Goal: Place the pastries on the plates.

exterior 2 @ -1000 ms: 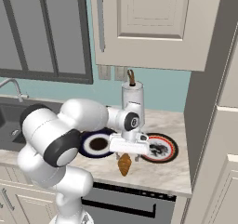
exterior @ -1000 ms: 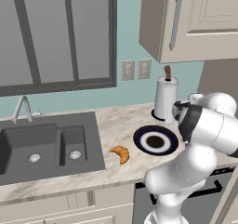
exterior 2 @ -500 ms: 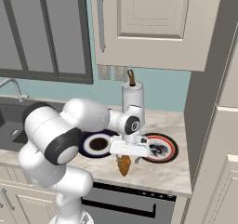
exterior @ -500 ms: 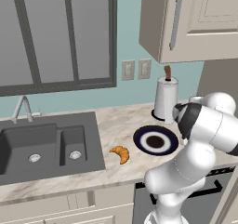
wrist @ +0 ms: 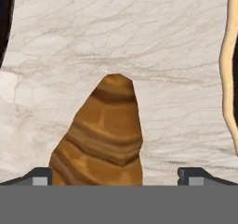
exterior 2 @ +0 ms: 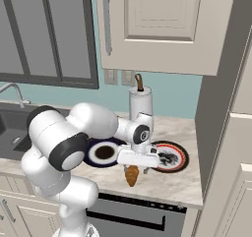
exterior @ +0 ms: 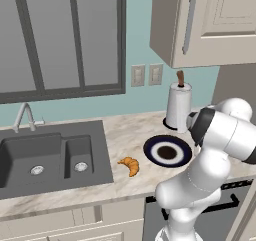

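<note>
The arm reached low over the front of the marble tabletop [exterior 2: 162, 182], its claw [wrist: 114, 175] spread as wide as it would go and holding nothing, with the darker brown croissant [wrist: 103, 139] standing between the two tips. From the right base view that croissant [exterior 2: 131, 174] sat just under the hand, near the tabletop's front edge, in front of the gap between the navy plate [exterior 2: 101, 152] and the white plate with the red-orange rim [exterior 2: 173, 156], on neither of them. The golden-orange croissant [exterior: 129, 165] lay apart on the bare tabletop between the sink [exterior: 47, 157] and the navy plate [exterior: 167, 151], also unplated. A paper towel holder [exterior: 178, 105] stood behind the navy plate, against the wall. It looked to me like the step in hand was the pick-up of the brown pastry: the fingers bracketed it but had not closed. The next move would call for settling a little lower if needed, shutting gently on the croissant's body, then lifting it clear and carrying it the short way to one of the plates beside it.
</note>
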Controlling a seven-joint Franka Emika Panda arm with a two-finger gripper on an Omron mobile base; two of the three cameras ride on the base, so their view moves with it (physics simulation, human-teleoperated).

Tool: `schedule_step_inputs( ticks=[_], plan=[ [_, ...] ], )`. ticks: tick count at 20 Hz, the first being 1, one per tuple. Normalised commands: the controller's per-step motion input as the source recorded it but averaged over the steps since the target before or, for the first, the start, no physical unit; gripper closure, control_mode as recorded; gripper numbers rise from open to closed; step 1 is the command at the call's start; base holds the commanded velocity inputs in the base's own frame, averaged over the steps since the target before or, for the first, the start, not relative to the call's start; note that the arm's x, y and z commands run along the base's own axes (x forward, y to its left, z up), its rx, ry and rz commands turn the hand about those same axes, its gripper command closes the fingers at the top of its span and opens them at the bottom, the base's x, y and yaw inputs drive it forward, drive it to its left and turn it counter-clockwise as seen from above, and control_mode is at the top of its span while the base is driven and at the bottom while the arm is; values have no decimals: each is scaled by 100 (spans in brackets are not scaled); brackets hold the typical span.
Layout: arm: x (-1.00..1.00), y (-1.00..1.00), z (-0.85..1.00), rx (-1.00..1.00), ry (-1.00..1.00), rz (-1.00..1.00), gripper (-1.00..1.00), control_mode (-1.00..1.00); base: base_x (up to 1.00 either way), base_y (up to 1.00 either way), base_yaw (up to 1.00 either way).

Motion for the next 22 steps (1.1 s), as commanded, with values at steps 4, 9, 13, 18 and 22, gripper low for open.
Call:
schedule_step_inputs(
  ticks=[4,9,13,18,22],
  plan=[
    [-7,0,-45,1,-5,0,-100,-100,0,0,0],
    [-5,0,-14,1,-1,0,-100,-100,0,0,0],
    [0,0,0,0,0,0,-100,-100,0,0,0],
    [0,0,0,0,0,0,100,-100,0,0,0],
    [0,0,0,0,0,0,100,-100,0,0,0]
  ],
)
